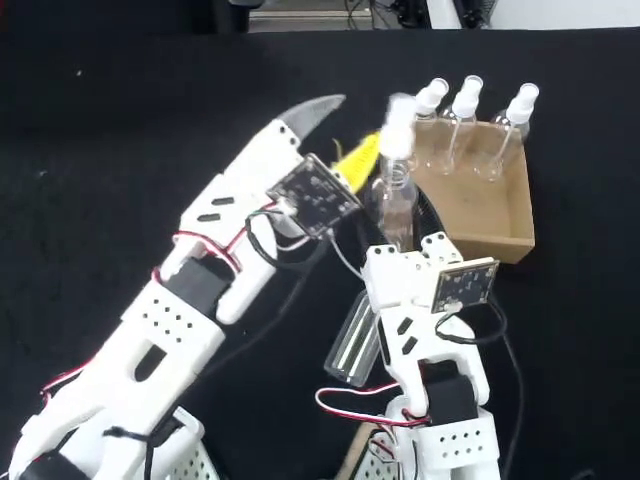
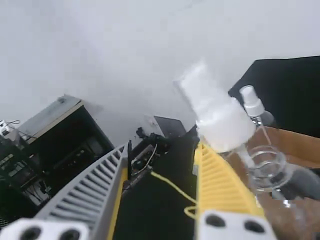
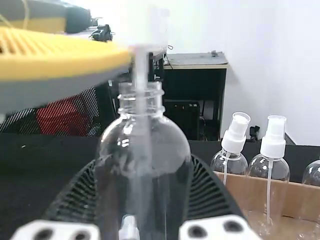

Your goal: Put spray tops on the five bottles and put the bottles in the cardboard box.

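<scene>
We see the right gripper (image 3: 142, 172) pinching a clear plastic bottle (image 1: 393, 200) and holding it upright over the black counter (image 1: 120, 120), near the middle of the high view. A white spray top (image 1: 398, 125) sits tilted above the bottle's neck, with its thin tube running down into the mouth. The left gripper (image 1: 352, 122) is half open. Its yellow finger (image 1: 358, 158) is just beside the spray top and its grey finger (image 1: 315, 108) is well apart from it, so nothing is pinched. At 2 o'clock from the held bottle stands a brown cardboard box (image 1: 500, 240) with three clear bottles (image 1: 462, 120) upright inside, each capped with a spray top. At 7 o'clock a second clear bottle (image 1: 352, 345) lies on its side beside the right arm.
</scene>
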{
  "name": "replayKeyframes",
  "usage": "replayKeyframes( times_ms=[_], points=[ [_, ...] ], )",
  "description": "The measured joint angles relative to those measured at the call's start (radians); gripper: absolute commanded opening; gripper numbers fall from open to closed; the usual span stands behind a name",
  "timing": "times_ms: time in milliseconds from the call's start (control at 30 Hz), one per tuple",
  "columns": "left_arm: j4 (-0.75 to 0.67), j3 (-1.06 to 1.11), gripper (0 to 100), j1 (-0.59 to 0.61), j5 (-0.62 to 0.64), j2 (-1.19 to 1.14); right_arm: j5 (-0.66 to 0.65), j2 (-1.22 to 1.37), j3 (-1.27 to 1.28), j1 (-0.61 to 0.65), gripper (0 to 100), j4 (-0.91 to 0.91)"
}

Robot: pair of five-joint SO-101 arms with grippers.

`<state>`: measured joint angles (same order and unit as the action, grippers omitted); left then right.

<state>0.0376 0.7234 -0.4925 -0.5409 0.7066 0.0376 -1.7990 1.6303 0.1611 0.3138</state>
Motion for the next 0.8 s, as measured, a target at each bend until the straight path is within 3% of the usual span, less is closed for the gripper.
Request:
replayKeyframes(
  times_ms=[100, 433, 667, 800],
  points=[
    [0.011, 0.0, 21, 0.015, 0.0, 0.043, 0.0, 0.0, 0.002, 0.0, 1.1, 0.0],
    [0.25, 0.0, 21, 0.032, 0.0, 0.285, 0.0, 0.0, 0.002, 0.0, 1.1, 0.0],
    [0.167, -0.04, 21, 0.029, 0.0, 0.219, 0.0, 0.0, 0.002, 0.0, 1.1, 0.0],
    [0.181, -0.196, 21, 0.028, 0.086, 0.094, 0.0, 0.0, 0.002, 0.0, 1.1, 0.0]
  ],
)
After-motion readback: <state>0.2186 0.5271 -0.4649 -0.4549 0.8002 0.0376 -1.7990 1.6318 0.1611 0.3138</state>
